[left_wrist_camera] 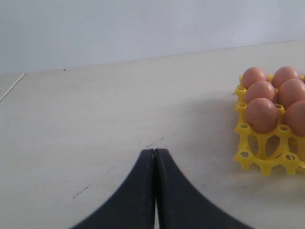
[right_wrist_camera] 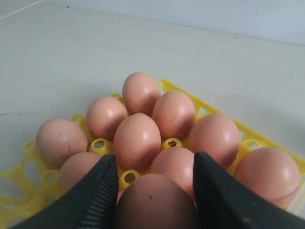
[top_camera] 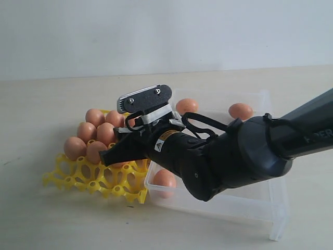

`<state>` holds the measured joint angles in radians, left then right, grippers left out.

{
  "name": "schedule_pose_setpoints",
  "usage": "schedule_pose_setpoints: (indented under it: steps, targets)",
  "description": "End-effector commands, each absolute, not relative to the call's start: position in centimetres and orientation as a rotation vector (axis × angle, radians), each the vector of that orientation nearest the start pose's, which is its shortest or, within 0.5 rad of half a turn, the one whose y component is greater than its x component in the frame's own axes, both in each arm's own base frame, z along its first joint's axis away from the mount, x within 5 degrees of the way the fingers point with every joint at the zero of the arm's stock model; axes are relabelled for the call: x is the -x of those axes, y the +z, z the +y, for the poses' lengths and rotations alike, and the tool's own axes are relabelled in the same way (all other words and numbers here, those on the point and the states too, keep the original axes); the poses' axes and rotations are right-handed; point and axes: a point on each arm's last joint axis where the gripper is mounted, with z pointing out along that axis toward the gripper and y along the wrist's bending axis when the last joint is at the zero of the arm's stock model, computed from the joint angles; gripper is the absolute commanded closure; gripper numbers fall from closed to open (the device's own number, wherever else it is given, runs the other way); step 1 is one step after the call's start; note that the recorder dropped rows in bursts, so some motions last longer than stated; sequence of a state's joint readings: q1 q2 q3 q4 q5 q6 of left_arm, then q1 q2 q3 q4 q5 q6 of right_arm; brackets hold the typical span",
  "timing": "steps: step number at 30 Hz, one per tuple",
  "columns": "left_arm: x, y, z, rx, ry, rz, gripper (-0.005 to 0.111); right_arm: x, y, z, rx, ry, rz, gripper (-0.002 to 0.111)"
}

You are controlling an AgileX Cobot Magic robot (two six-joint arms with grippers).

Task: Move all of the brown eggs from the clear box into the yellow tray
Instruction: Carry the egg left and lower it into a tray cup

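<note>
One egg (right_wrist_camera: 155, 202) gripped, right tool (right_wrist_camera: 155, 164) over yellow tray (top_camera: 78, 174)

The exterior view looks slightly down across the bench (top_camera: 41, 224) toward a white wall (top_camera: 156, 31), with the right arm (top_camera: 250, 151) near its lens. The left wrist view sits low and looks along the bench past the left gripper (left_wrist_camera: 155, 151), well off from the tray (left_wrist_camera: 248, 160). The right wrist view looks down from close over the tray, past an egg (right_wrist_camera: 155, 202) in the right gripper (right_wrist_camera: 155, 160). All three views share the tray.
</note>
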<state>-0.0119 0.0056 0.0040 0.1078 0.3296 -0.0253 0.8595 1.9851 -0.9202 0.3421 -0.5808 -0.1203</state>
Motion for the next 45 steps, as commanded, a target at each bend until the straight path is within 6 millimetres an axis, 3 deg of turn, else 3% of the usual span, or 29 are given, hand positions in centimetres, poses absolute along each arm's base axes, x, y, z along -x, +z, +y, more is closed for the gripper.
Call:
schedule_pose_setpoints:
  steps: [1, 10, 18, 30, 39, 45]
  targets:
    - [-5.41, 18.48, 0.23, -0.047, 0.068, 1.798, 0.107, -26.83, 13.34, 28.55, 0.549, 0.487, 1.919, 0.108]
    - [-5.41, 18.48, 0.23, -0.047, 0.068, 1.798, 0.107, -26.89, 13.13, 28.57, 0.517, 0.505, 1.924, 0.108]
    - [-5.41, 18.48, 0.23, -0.047, 0.068, 1.798, 0.107, -26.89, 13.13, 28.57, 0.517, 0.505, 1.923, 0.096]
    - [-5.41, 18.48, 0.23, -0.047, 0.068, 1.798, 0.107, -26.77, 12.88, 28.55, 0.529, 0.502, 1.952, 0.094]
    - [-5.41, 18.48, 0.23, -0.047, 0.068, 1.798, 0.107, -26.74, 12.75, 28.48, 0.520, 0.500, 1.972, 0.070]
    - [-5.41, 18.48, 0.23, -0.047, 0.068, 1.798, 0.107, -26.76, 12.72, 28.44, 0.509, 0.499, 1.978, 0.067]
